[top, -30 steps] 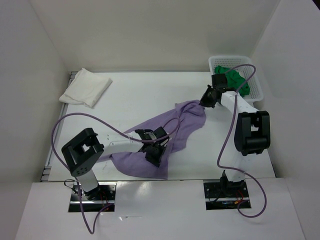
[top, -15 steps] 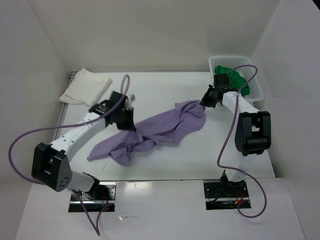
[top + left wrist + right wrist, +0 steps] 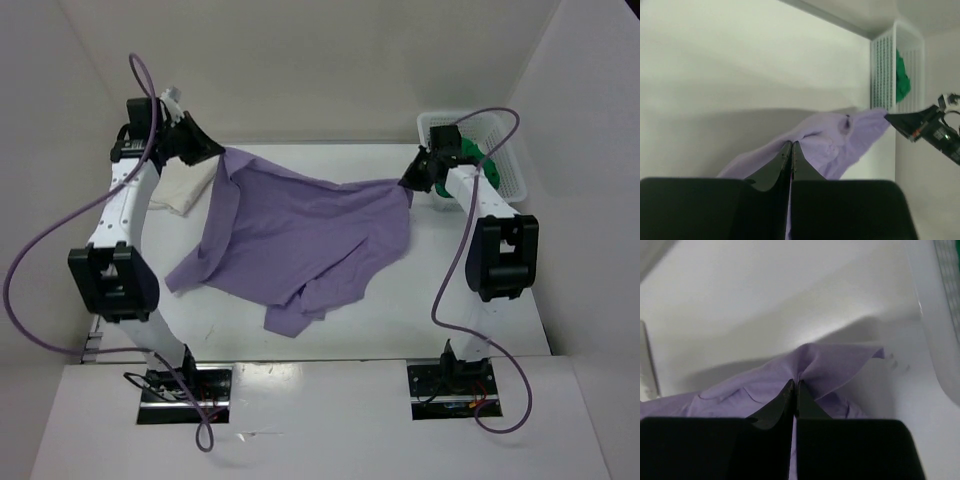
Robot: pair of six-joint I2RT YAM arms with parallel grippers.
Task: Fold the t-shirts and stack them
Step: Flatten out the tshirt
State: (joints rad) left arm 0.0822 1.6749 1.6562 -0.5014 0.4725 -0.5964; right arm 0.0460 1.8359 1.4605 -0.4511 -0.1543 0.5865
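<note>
The lilac t-shirt (image 3: 300,235) is stretched across the table between both arms, its lower part draped on the surface. My left gripper (image 3: 218,152) is raised at the back left, shut on the shirt's left top edge (image 3: 810,132). At the back right, my right gripper (image 3: 405,184) is shut on the opposite edge (image 3: 830,357). The white t-shirt (image 3: 185,185) lies folded at the back left, partly hidden behind the left arm. The green t-shirt (image 3: 478,160) sits crumpled in the white basket (image 3: 510,170), also visible as a green t-shirt (image 3: 902,80) in the left wrist view.
The basket stands in the back right corner beside the right wall. White walls enclose the table on three sides. Purple cables loop from both arms. The right arm (image 3: 930,130) shows in the left wrist view.
My left gripper has swung from the table's front to the back left, lifting the lilac shirt's edge and spreading it open. The right gripper has kept its hold, moving slightly back.
</note>
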